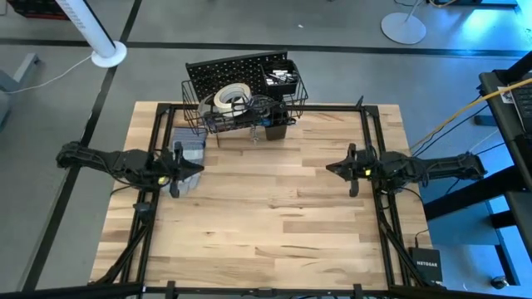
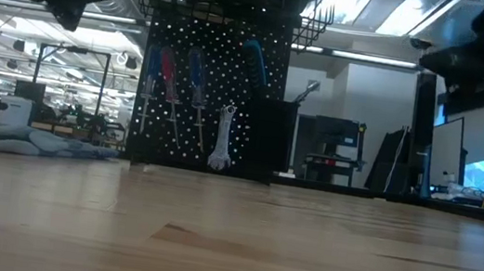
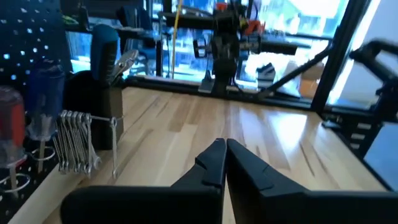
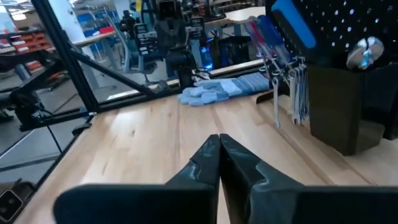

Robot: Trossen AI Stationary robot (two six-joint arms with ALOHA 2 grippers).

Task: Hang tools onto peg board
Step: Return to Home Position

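High view, peg board: the peg board [image 1: 237,71] stands upright at the far edge of the table [image 1: 274,216]. Its wire basket [image 1: 287,104] juts forward, and the white tape roll [image 1: 232,95] sits in it.
High view, arms: the left gripper [image 1: 193,169] hangs over the grey gloves [image 1: 191,148] on the left side. The right gripper [image 1: 331,169] faces it from the right — both are well apart from the board.
Low view, tools: a red-handled screwdriver [image 2: 167,68] and a blue-handled screwdriver [image 2: 196,71] hang side by side on the board. The silver wrenches [image 2: 221,142] dangle lower, to their right, and the gloves lie off to the left.
Left wrist view, jaws: clenched, fingertips pressed together on themselves. The silver wrenches hang on the board just beside the black square cup [image 3: 93,102].
Right wrist view, jaws: clenched tight as well — the gloves lie on the wood beyond. The wrenches hang next to the cup.
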